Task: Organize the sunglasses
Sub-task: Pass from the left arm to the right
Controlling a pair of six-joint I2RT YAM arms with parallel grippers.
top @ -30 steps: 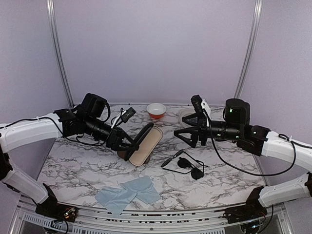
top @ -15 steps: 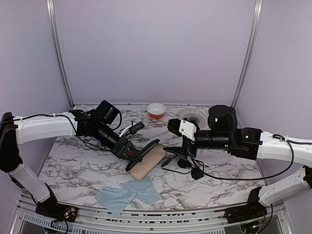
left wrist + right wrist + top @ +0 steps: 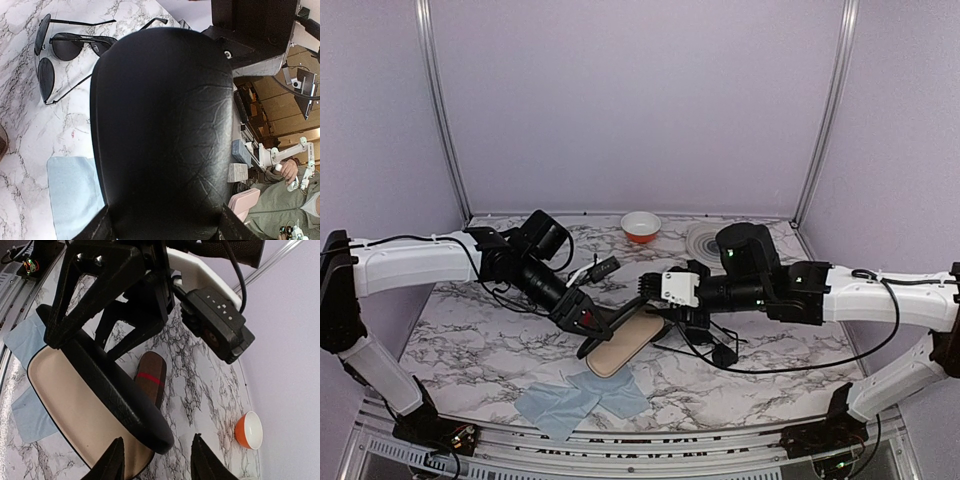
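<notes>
The sunglasses [image 3: 62,47], thin black wire with dark lenses, lie unfolded on the marble right of the case; in the top view they [image 3: 724,353] are partly hidden under my right arm. The black case lies open, its beige lining [image 3: 625,347] facing up. My left gripper [image 3: 585,318] is shut on the case's black lid [image 3: 160,130], which fills the left wrist view. My right gripper [image 3: 157,460] is open, its fingertips [image 3: 116,460] either side of the lid's free end [image 3: 150,432], with a gap on the right side.
A brown plaid case with a red stripe [image 3: 150,377] lies on the marble beyond the open case. A light blue cloth [image 3: 582,395] lies near the front edge. An orange bowl [image 3: 640,226] and a round grey dish [image 3: 712,238] sit at the back.
My right arm swung left from above the sunglasses to the case's far end, and its jaws narrowed. The left arm brought the lid lower and nearer the front.
</notes>
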